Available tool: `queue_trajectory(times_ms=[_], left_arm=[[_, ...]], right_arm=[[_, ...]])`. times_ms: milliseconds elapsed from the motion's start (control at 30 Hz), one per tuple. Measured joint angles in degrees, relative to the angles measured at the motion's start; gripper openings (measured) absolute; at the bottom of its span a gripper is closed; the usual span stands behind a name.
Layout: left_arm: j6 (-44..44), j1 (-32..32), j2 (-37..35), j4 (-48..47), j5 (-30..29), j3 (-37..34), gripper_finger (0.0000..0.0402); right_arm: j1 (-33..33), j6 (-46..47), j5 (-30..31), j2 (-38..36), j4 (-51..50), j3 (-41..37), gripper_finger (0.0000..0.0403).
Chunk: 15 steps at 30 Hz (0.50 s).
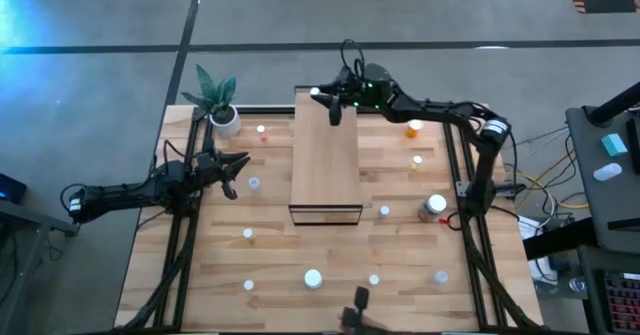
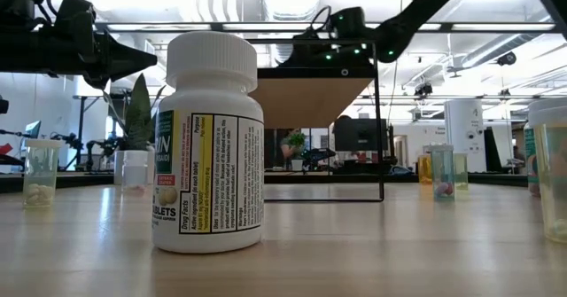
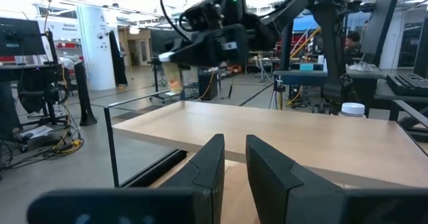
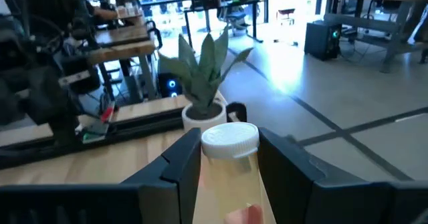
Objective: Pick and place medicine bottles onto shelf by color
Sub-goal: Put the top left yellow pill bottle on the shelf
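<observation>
My right gripper [image 1: 322,97] is over the far end of the shelf [image 1: 325,165], shut on a clear medicine bottle with a white cap [image 4: 229,144] and a pinkish content. The left wrist view shows that bottle [image 3: 175,77] above the shelf's light wood top [image 3: 281,134]. My left gripper [image 1: 228,173] hovers open and empty left of the shelf, its fingers [image 3: 235,164] pointing at the shelf. Other bottles stand on their bases around the tabletop: an orange one [image 1: 413,128], a wider jar [image 1: 432,207] and a white-capped one [image 1: 313,277]. My right gripper pinches the clear bottle between its two fingers, one on each side of the body just below the white cap [image 4: 231,162]. The bottle stands roughly upright in the hold, lifted clear above the shelf's far end.
A white pot with a green plant [image 1: 218,103] stands at the table's far left corner. A large white labelled bottle [image 2: 210,146] fills the low view's foreground. Small bottles [image 1: 254,183] [image 1: 384,211] stand close to both long sides of the shelf. Black frame rails run along the table's sides.
</observation>
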Motion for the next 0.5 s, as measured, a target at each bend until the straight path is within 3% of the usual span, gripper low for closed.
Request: queue_trajectory(times_ms=[233, 500], left_arm=[[0.00, 0.00, -0.10, 0.00, 0.00, 0.00, 0.0044], [0.00, 0.00, -0.10, -0.01, 0.01, 0.01, 0.0044]], right_arm=[[0.41, 1.92, 0.40, 5.07, -2.74, 5.36, 0.0132], [0.64, 1.59, 1.99, 5.99, -2.92, 5.78, 0.0132]])
